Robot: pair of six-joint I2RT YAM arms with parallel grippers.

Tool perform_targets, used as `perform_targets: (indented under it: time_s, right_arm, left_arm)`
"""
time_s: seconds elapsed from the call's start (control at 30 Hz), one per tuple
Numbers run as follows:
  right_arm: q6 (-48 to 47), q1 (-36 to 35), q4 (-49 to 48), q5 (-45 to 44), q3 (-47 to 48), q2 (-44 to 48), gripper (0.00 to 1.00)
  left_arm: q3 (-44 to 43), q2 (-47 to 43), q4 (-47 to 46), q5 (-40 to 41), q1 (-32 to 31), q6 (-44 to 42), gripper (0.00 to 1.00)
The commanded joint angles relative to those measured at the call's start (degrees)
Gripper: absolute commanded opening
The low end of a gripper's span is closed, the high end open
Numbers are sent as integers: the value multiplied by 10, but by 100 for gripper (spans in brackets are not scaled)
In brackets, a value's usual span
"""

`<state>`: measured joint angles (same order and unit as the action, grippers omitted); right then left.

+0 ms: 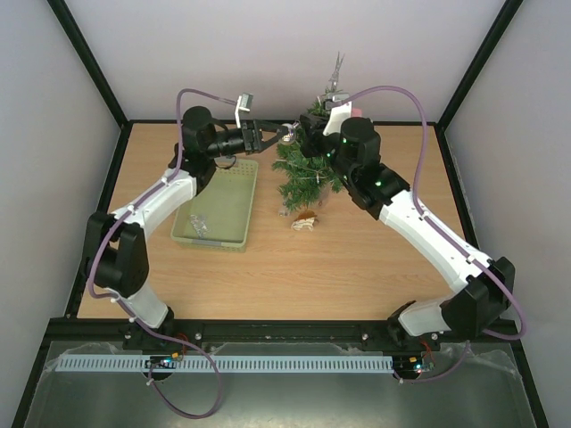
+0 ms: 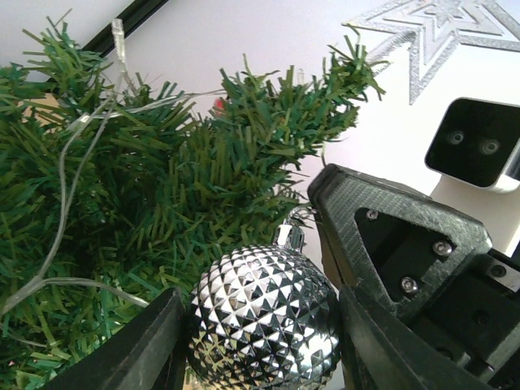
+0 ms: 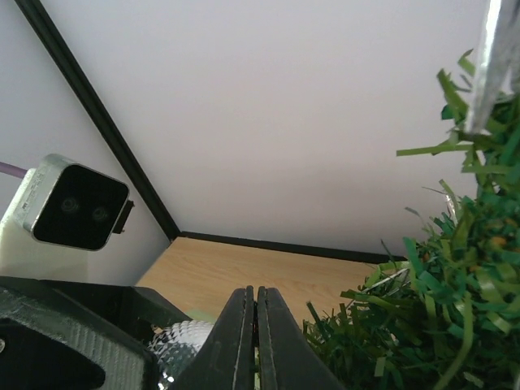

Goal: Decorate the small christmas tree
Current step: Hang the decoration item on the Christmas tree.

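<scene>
Wooden surface is filling the mid of the top view. The small christmas tree is standing upright at upper centre there, twd the back edge. Pale green basket is lying left of centre, near the tree, w/ a few clear bits in its lower-left corner. My left pincer is clamping a faceted silver ball at the bottom of the left wrist view, a finger pressing on each side, the ball's cap sitting right up against the branches. My right pincer is resting w/ fingers pressed together at bottom centre of its view, tree on the right. Silver star is sticking up at the treetop. Thin clear light wire is running thru the needles at left. Small brown-white item is lying just below the tree.
</scene>
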<state>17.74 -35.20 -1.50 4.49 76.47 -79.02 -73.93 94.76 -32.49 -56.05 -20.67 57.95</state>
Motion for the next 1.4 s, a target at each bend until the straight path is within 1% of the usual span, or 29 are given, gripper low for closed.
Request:
perform_targets:
  time_s: [0.0,0.47,0.6,0.73,0.8,0.93,1.07,1.2,1.27,1.37]
  right_arm:
    - [-12,3,5,-20,15,0,2]
    - [-31,5,15,-39,12,4,2]
    - [-28,6,16,-39,6,5,2]
    - [-28,6,-3,-32,-10,11,2]
    - [-31,7,-5,-32,-14,12,2]
    - [-36,8,-4,-33,-16,16,2]
    - [-39,8,-3,-31,-16,18,2]
    - [-44,9,-13,-21,-24,24,2]
    - [-47,9,-14,-13,-23,24,2]
    - [-52,10,-10,3,-20,20,2]
  left_arm:
    - [-12,13,-36,-13,4,16,30]
    - [-6,21,-49,-26,3,36,31]
    - [11,16,-79,-26,1,56,31]
    - [21,19,-82,-29,-1,60,31]
    - [25,17,-82,-29,-2,56,31]
    - [19,14,-32,-23,-5,14,31]
    - [18,18,-37,-26,-6,15,31]
    - [22,13,-34,-27,-6,8,36]
    - [23,7,-18,-26,-6,-6,42]
    - [25,-2,7,-24,-6,-26,48]
